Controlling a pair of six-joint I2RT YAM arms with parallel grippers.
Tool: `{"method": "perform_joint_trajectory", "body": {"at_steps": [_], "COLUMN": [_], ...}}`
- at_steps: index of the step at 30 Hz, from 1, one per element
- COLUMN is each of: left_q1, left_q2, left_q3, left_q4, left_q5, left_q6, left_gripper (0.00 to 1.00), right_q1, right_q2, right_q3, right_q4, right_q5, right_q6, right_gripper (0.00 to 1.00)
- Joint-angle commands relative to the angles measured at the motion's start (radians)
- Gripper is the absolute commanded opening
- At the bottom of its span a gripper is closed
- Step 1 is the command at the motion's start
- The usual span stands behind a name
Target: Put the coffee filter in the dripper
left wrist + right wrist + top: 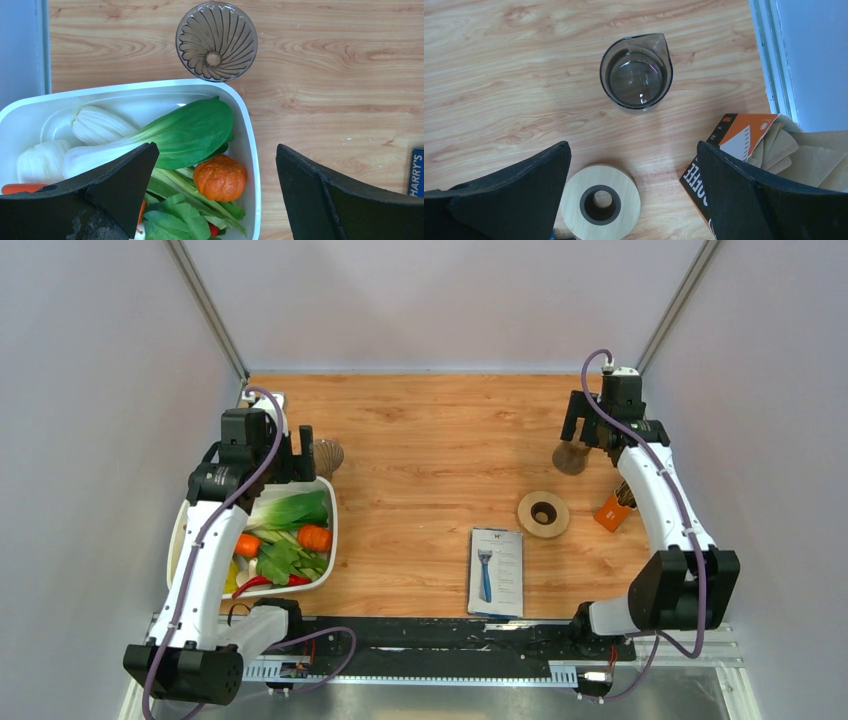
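The dripper (216,41) is found beside the tray (251,150) — ribs resolved in the left wrist view and the top external view. The coffee filter (814,155) is seen in its box (731,132) from the right wrist. Left claw (216,150) and right claw (633,145) are spread wide, empty.

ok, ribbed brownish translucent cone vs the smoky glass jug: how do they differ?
The ribbed brownish cone dripper has spiral ribs down to a centre hole; the smoky glass jug is smooth with a closed bottom. The jug's rim has a pour spout; the dripper's is plain round. Both translucent, empty, mouth up.
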Motion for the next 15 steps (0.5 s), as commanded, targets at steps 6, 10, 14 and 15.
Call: {"method": "perform_joint_trajectory", "body": {"at_steps": [6,10,14,15], "left_q1": [0.002,0.002,0.001,0.002], "left_q2": [0.031,0.048,0.061,0.064], "left_q3": [0.025,0.019,0.016,0.014], "left_q4": [0.049,0.050,0.052,0.054], "left_q5": [-0.033,-0.042,-0.051,-0.053], "left_q6": [-0.026,-0.027,-0.025,-0.024], "left_gripper": [1.00,1.00,1.00,1.00], "right_q1": [-0.006,-0.005,-0.038,-0.044], "right_q2": [0.174,0.241,0.291,0.306], "right_q3": [0.075,0.103,0.124,0.132], "right_q4": [-0.009,-0.010,-0.010,-0.010], "right_q5": [0.039,0.052,0.077,0.077], "right_q6": [0.110,0.128,0.153,0.158], "right_gripper": [1.00,1.00,1.00,1.00]}}
